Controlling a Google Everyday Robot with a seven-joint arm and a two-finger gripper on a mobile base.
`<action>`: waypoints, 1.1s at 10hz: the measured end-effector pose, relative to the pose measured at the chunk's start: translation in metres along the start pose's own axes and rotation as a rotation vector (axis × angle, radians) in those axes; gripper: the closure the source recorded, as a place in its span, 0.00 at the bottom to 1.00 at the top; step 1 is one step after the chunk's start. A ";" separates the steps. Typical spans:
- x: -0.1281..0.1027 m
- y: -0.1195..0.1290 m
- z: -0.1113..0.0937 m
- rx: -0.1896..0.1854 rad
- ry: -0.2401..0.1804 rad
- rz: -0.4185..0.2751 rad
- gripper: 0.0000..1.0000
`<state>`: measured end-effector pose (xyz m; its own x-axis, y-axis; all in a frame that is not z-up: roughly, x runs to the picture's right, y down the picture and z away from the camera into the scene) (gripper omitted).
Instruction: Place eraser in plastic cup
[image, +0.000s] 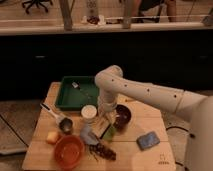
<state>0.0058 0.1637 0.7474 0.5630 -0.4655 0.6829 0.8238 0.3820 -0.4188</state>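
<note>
Just beside pincer (102, 130): plastic cup (89, 112), white, round, upright on wooden table (131, 151); pincer's grip cannot tell.

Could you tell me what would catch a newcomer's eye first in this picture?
The white robot arm dominates, sweeping in from the picture's right and bending down so its gripper hangs low over the middle of the wooden table, beside a white cup. Next come the green tray at the back left and the orange bowl at the front left.
</note>
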 end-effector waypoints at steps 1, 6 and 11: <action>-0.001 0.003 0.002 -0.016 -0.015 -0.022 1.00; -0.006 0.018 0.002 -0.051 -0.066 -0.099 0.95; -0.004 0.025 -0.001 -0.048 -0.078 -0.101 0.42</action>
<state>0.0240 0.1743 0.7340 0.4714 -0.4353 0.7670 0.8795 0.2967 -0.3721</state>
